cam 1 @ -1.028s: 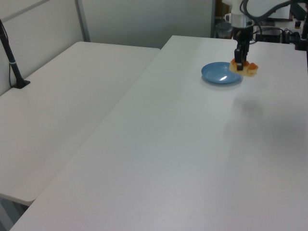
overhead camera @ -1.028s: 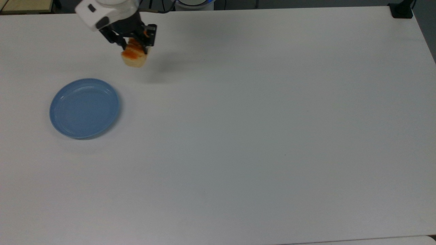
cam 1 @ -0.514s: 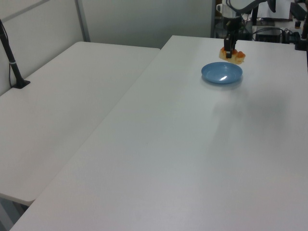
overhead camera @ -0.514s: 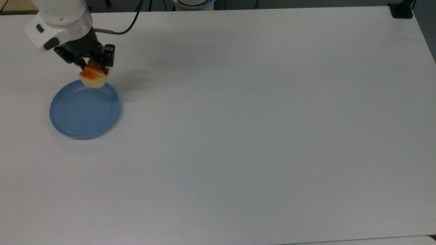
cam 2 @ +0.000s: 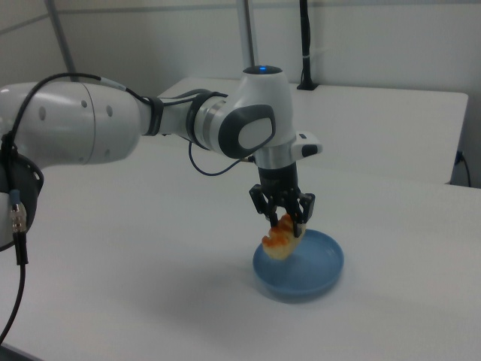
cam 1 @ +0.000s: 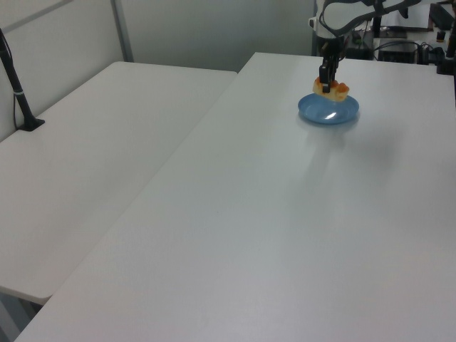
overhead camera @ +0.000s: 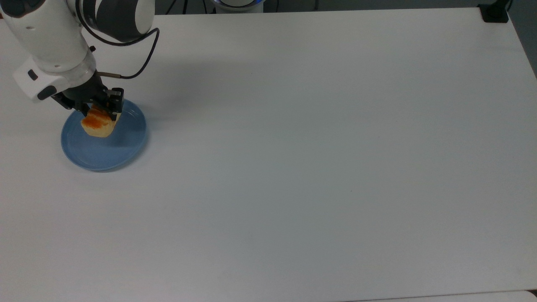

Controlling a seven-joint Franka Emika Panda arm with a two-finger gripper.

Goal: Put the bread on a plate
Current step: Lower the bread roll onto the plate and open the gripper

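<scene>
The gripper [overhead camera: 100, 112] has its two black fingers [cam 2: 299, 213] clamped on the bread [overhead camera: 98, 124], a small loaf with pale cream sides and a glossy orange-brown top. It hangs tilted above the light-blue plate [overhead camera: 121, 149], near the white table's [overhead camera: 319, 147] edge at the top view's left.

We take this for a robotics lab: long plain white tables [cam 1: 214, 214] pushed side by side, a black clamped pole [cam 1: 18, 89] at one edge (cabling runs up it), bare grey partition walls [cam 1: 214, 32] behind.
</scene>
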